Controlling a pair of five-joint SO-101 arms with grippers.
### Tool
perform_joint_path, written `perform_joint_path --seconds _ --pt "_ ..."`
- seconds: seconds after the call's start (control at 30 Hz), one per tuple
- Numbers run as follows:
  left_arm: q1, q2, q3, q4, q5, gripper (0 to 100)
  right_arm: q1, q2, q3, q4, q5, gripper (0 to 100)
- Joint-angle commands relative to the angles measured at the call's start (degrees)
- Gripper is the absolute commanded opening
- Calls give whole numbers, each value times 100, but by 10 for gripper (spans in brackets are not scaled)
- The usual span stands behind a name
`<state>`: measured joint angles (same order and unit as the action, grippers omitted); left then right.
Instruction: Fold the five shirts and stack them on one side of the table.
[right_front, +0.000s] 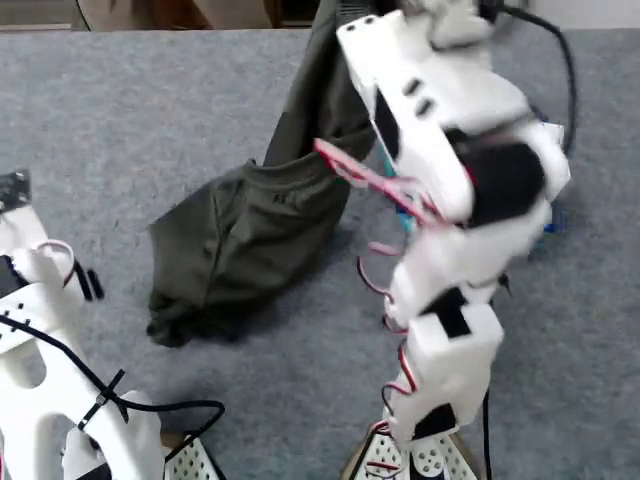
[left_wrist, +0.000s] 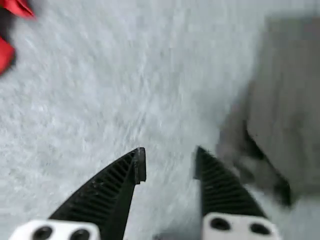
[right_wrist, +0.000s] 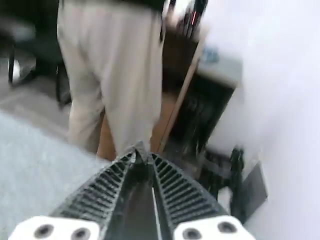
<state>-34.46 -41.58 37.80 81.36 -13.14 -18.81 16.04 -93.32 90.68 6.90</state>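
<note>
A dark olive shirt (right_front: 250, 235) hangs stretched from the table up to the top of the high view, its lower part bunched on the grey tabletop (right_front: 120, 120). The raised right arm (right_front: 450, 150) holds its upper end. In the right wrist view my right gripper (right_wrist: 142, 155) is shut, with a strip of dark fabric (right_wrist: 137, 200) between its fingers, and it points out at the room. My left gripper (left_wrist: 170, 162) hovers open just above the table with nothing in it, and the shirt's edge (left_wrist: 285, 100) lies close beside one fingertip. The left arm (right_front: 50, 330) sits at the near left.
A red item (left_wrist: 12, 10) lies at the corner of the left wrist view. Something blue (right_front: 555, 215) shows behind the right arm. A person in beige trousers (right_wrist: 110, 75) stands beyond the table. The grey surface stretches to the left and right of the shirt.
</note>
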Motion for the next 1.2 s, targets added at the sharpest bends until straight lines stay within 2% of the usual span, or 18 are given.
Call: perform_joint_path --seconds 0.0,0.17,0.3,0.53,0.77,0.97,1.17 --pt "44 -119 -510 -378 862 216 -444 -1095 -127 -448 -62 2" --pt "-9 -180 -879 -352 1591 212 -1367 -1991 -31 -923 -62 2" --pt "-360 -180 -1169 -343 1978 212 -1631 -2492 286 -1169 -62 2" --pt "-756 -180 -1310 -378 2057 212 -1640 -2941 1455 -1697 -123 2" --pt "-835 -180 -1336 -387 2057 210 -2255 -2914 2642 -2286 -273 2" --pt "-1952 -119 -1591 -545 2057 211 -2985 -2659 3925 -3534 -273 2" --pt "-3358 -119 -1582 -1169 2057 212 -4268 -1947 4207 -4589 -229 2"
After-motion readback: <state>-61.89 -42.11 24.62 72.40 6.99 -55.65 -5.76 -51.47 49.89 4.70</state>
